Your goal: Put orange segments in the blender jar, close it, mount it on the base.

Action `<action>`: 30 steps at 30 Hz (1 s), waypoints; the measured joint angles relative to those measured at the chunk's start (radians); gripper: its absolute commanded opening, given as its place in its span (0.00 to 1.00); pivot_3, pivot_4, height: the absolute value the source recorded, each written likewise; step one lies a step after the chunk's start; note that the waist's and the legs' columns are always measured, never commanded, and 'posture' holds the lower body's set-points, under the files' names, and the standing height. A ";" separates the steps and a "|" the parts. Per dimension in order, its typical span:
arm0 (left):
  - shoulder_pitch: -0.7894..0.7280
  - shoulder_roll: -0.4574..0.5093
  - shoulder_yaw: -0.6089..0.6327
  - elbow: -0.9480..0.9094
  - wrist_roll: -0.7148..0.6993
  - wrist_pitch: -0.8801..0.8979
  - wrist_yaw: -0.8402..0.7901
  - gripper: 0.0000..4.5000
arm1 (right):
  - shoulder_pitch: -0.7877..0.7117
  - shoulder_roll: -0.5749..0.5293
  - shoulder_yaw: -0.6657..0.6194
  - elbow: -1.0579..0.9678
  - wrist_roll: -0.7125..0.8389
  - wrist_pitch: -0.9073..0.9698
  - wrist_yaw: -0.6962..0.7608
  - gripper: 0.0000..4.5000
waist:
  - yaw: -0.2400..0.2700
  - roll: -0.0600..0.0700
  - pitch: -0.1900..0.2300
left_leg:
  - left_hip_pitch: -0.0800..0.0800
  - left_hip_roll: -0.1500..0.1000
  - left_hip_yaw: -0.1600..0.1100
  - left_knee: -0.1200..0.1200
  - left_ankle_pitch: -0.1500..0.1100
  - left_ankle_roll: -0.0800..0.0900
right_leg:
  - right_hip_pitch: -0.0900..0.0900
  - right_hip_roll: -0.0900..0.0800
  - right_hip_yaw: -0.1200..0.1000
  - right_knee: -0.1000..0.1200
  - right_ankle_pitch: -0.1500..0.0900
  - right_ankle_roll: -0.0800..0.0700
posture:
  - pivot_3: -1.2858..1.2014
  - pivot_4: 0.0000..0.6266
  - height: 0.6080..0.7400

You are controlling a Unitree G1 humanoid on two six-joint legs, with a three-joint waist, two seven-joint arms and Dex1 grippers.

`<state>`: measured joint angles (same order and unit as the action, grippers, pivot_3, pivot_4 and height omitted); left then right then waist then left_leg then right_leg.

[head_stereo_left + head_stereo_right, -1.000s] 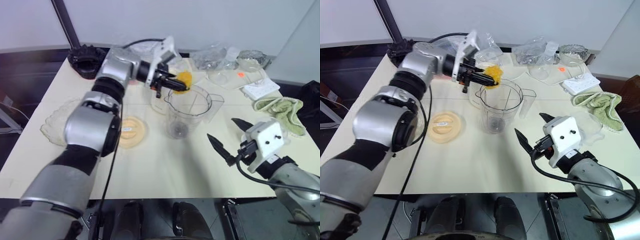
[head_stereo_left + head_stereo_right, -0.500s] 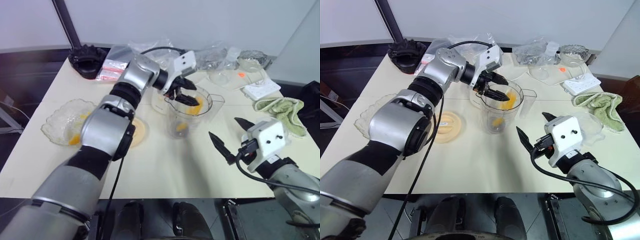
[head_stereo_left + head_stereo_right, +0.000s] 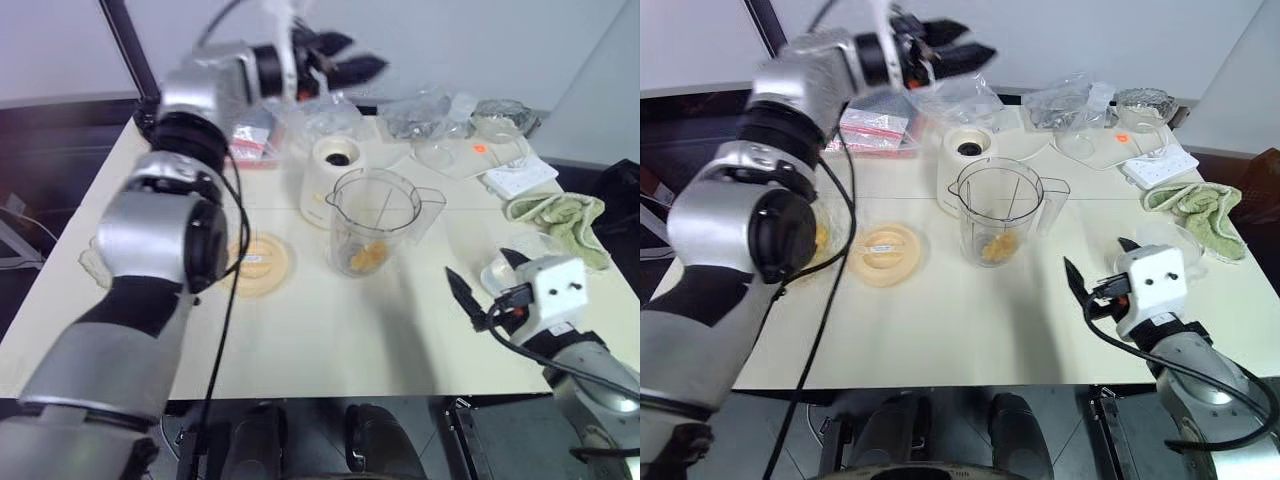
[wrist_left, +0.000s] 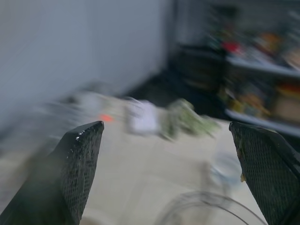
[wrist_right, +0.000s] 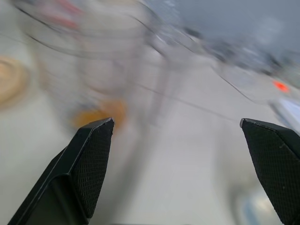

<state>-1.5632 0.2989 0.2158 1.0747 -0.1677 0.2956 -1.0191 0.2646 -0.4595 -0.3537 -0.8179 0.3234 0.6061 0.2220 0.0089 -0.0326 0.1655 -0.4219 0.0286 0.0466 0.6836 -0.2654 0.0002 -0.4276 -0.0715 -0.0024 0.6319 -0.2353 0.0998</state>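
Though rimmed, blender jar (image 3: 375,220) top open

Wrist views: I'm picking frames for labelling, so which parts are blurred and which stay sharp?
Left wrist view: black fingers crisp, table and shelves behind smeared. Right wrist view: fingers sharp, blender jar and orange segments streaked. Left eye view: raised left pincer motion-blurred; jar, base and right pincer reasonably clear.

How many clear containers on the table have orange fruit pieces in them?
2. The tall clear plastic blender jar at the table's middle holds orange segments at its bottom; the scalloped clear glass bowl at the left edge holds some, partly hidden behind the left arm.
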 measured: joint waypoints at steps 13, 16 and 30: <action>0.898 0.094 -0.150 -1.275 -0.197 0.493 0.089 0.99 | -0.135 0.072 -0.101 0.280 -0.128 -0.058 -0.168 1.00 | 0.003 0.009 -0.002 | 0.010 0.002 0.006 0.000 0.001 -0.002 | 0.006 0.000 0.011 0.001 -0.001 -0.004 | 0.52 0.24 1.00; 1.027 0.090 -0.168 -1.414 -0.257 0.533 0.123 0.99 | -0.139 0.025 -0.114 0.398 -0.155 -0.054 -0.157 1.00 | -0.003 0.010 -0.001 | 0.014 0.002 0.008 -0.001 0.001 -0.002 | 0.009 0.000 0.013 0.001 -0.001 -0.004 | 0.52 0.24 1.00; 1.049 0.159 -0.207 -1.473 -0.316 0.585 0.228 0.99 | -0.176 0.008 -0.173 0.596 -0.193 -0.051 -0.185 1.00 | -0.021 0.011 -0.002 | 0.015 0.002 0.006 -0.001 0.001 -0.002 | 0.007 0.010 0.021 0.001 0.002 -0.008 | 0.52 0.24 1.00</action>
<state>-0.5139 0.4577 0.0091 -0.3981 -0.4841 0.8802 -0.7907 0.0888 -0.4517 -0.5263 -0.2216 0.1306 0.5550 0.0365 -0.0118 -0.0214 0.1640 -0.4067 0.0308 0.0524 0.6827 -0.2640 -0.0019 -0.4203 -0.0615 0.0182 0.6326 -0.2333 0.0913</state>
